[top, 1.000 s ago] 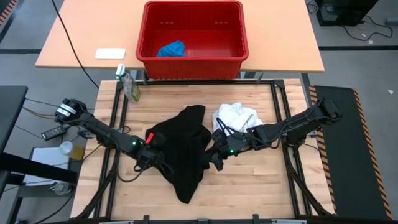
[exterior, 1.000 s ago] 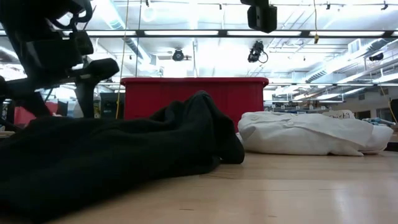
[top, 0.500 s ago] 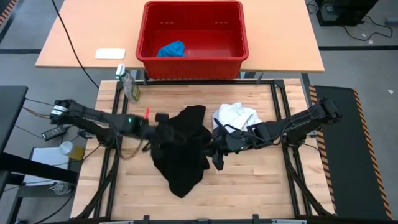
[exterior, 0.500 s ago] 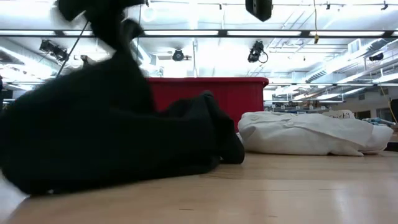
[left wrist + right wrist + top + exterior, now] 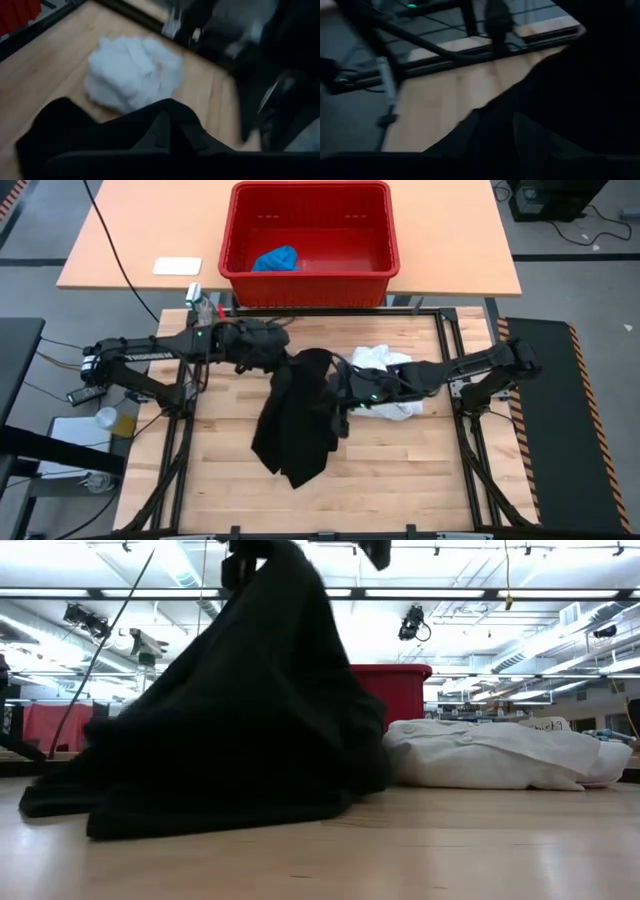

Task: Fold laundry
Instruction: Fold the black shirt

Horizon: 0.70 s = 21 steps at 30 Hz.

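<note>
The large black garment [image 5: 295,425] is raised at its far end and spreads down onto the wooden table; in the low view it rises like a tent [image 5: 250,730]. My left gripper [image 5: 283,352] is shut on its top. My right gripper [image 5: 341,390] is shut on its right side, just beside the top. The white garment [image 5: 376,359] lies bunched on the table right of the black one, partly under my right arm. The bright blue garment [image 5: 275,258] lies in the red basket [image 5: 300,290]. My left gripper holds the black garment by its raised far end [image 5: 262,570], coming from above. Cloth covers the fingers in the left wrist view [image 5: 165,135], so the layers cannot be told. The garment hangs below, its lower part [image 5: 200,815] on the table. My right gripper holds the black garment at its right side [image 5: 330,392], reaching in level from the table's right. The dark cloth [image 5: 535,125] hides the fingers in the right wrist view. That side is lifted off the table; below it the cloth falls slack.
The red basket stands on a second table beyond the far edge. A spray bottle [image 5: 205,315] stands at the table's far left corner, and a white card [image 5: 177,266] lies beyond it. Bare wood lies near the front edge and on the left.
My left gripper has gone from the garment's near left side up and toward the far edge and the right, taking the cloth along. The black garment's left part is lifted into a tall peak; its near end stays on the table. My right gripper has moved a little toward the far edge.
</note>
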{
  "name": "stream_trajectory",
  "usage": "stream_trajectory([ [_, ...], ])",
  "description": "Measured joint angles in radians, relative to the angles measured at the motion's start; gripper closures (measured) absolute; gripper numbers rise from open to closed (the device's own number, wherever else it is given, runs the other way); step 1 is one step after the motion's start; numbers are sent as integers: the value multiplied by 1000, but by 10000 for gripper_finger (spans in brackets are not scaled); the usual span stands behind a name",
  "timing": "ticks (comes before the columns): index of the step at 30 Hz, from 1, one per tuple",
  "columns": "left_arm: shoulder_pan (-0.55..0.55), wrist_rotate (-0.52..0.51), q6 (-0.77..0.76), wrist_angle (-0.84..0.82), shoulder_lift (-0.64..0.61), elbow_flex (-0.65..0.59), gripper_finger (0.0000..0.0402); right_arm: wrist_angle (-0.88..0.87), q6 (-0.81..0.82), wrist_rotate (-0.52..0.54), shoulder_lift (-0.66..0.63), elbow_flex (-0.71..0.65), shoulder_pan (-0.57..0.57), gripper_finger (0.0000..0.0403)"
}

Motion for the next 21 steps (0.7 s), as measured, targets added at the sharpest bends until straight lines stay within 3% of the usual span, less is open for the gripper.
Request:
stream_trajectory([
  [5, 43, 3, -160, 131, 0, 1, 396, -101, -1, 172, 43, 111, -21, 275],
  [9, 66, -13, -213, 148, 0, 1, 395, -229, 70, 233, 52, 165, -33, 267],
  [13, 65, -43, -210, 155, 0, 1, 395, -298, 173, 205, 44, 173, -31, 235],
  [21, 64, -60, -208, 216, 0, 1, 395, -324, 440, 122, 48, 63, -28, 117],
])
